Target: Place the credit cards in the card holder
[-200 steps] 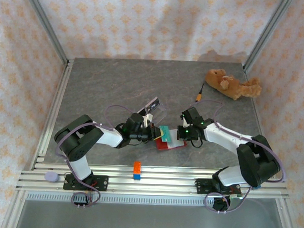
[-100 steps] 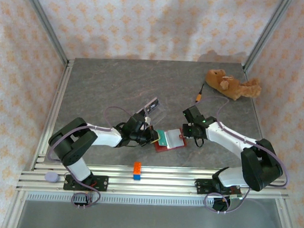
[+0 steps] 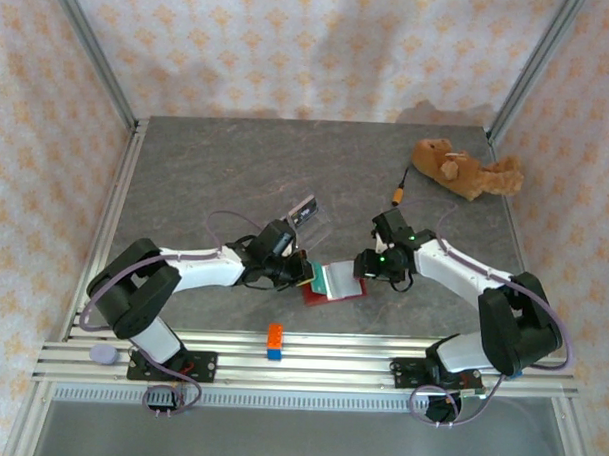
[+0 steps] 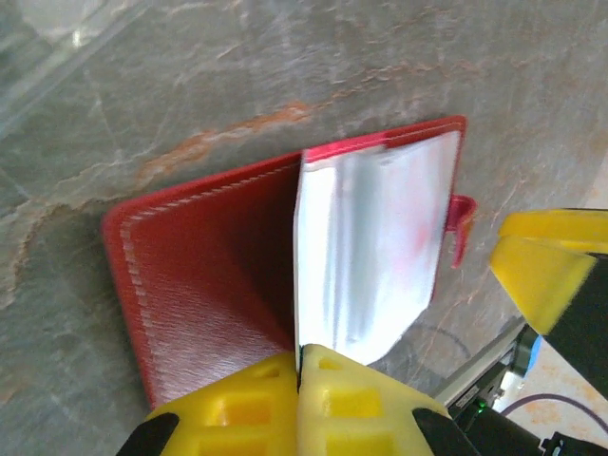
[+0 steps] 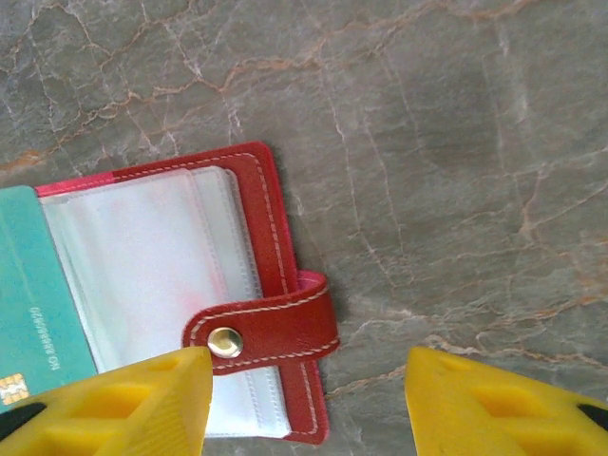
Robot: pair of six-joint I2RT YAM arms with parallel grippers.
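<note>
since a second ago your right gripper (image 3: 367, 267) has gone from closed to about half open. its jaws hold nothing. one yellow finger (image 5: 142, 399) sits just beside the snap tab (image 5: 275, 328) and the other hangs over bare table (image 3: 216, 175). your left arm has drawn back a little from the middle. the teal card (image 5: 33, 285), which stood tilted up then, still does, at the left of the pale sleeves of the card holder (image 3: 344, 289). your left gripper (image 4: 299, 380) is pinched fully closed on a thin edge, which looks like that card's near end. the card holder lies open on the table between your two grippers, with its tab toward your right arm.
</note>
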